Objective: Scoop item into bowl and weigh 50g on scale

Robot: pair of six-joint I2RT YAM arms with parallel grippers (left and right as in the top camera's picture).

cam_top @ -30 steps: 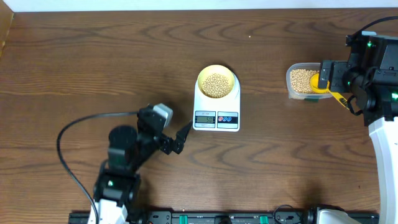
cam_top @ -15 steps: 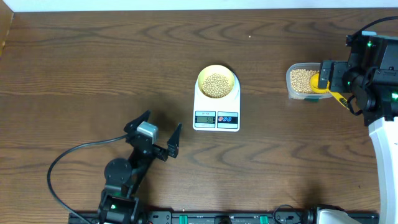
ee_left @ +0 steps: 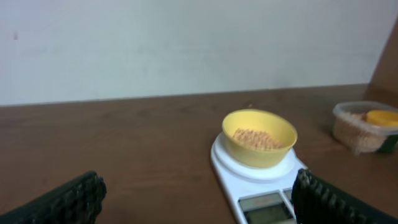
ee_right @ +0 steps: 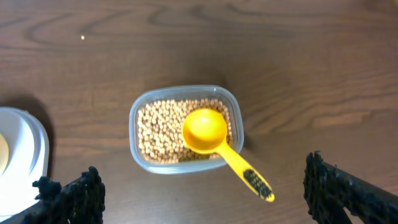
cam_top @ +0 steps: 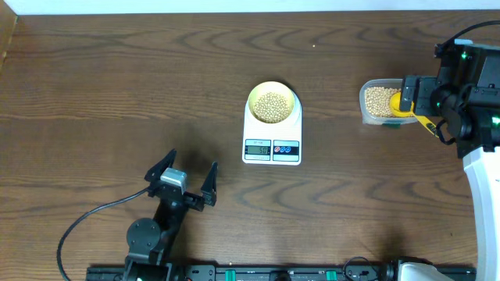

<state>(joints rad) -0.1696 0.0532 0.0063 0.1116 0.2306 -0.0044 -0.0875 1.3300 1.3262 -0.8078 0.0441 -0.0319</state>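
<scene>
The pale yellow bowl sits on the white scale at mid table and holds tan beans. My left gripper is open and empty near the front edge, left of the scale and apart from it; its fingertips frame the scale and the bowl. My right gripper hangs open and empty over a clear tub of beans. A yellow scoop rests in the tub, its handle pointing to the lower right.
The clear tub with the scoop stands to the right of the scale, under the right arm. A black cable trails from the left arm along the front left. A white wall runs behind the table's far edge.
My left gripper has drawn back from the scale's front left corner toward the front edge and to the left, still open. The right arm, tub, scoop, bowl and scale have not moved.
</scene>
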